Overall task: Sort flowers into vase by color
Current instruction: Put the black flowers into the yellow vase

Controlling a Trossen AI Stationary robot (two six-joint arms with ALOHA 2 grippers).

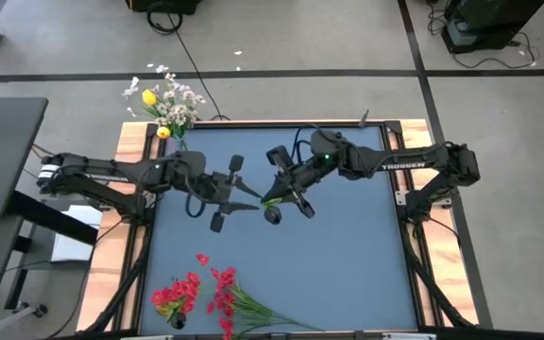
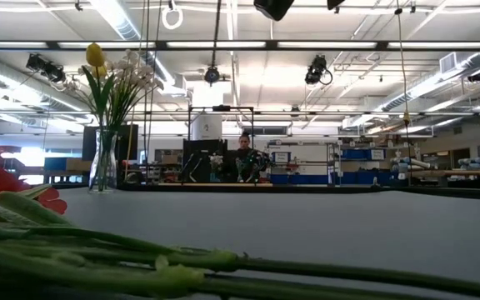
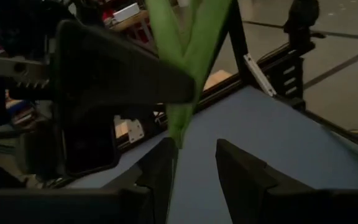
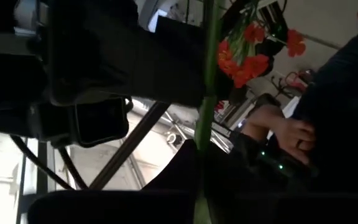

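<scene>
Over the middle of the blue bench (image 1: 348,274) we bring our two arms together. Our left gripper (image 1: 244,192) and our right gripper (image 1: 274,196) meet almost tip to tip, and a green stem (image 1: 270,199) runs between them.

In the left wrist view the stem (image 3: 182,68) forks into leaves and drops down to the gap between our own fingers (image 3: 160,171), which stand apart with bench showing between them; the right gripper's dark finger (image 3: 114,68) crosses the stem higher up. In the right wrist view the stem (image 4: 207,93) passes straight down between our fingers, and red blossoms (image 4: 244,53) show behind it. The right gripper is clamped on the stem.

A glass vase (image 2: 103,162) at the bench's far left corner holds white sprays (image 1: 173,99) and a yellow bud (image 1: 148,97). At the near edge lie red flowers (image 1: 196,288) with long stems (image 2: 223,267). A person's hand (image 4: 288,134) shows beyond the bench.
</scene>
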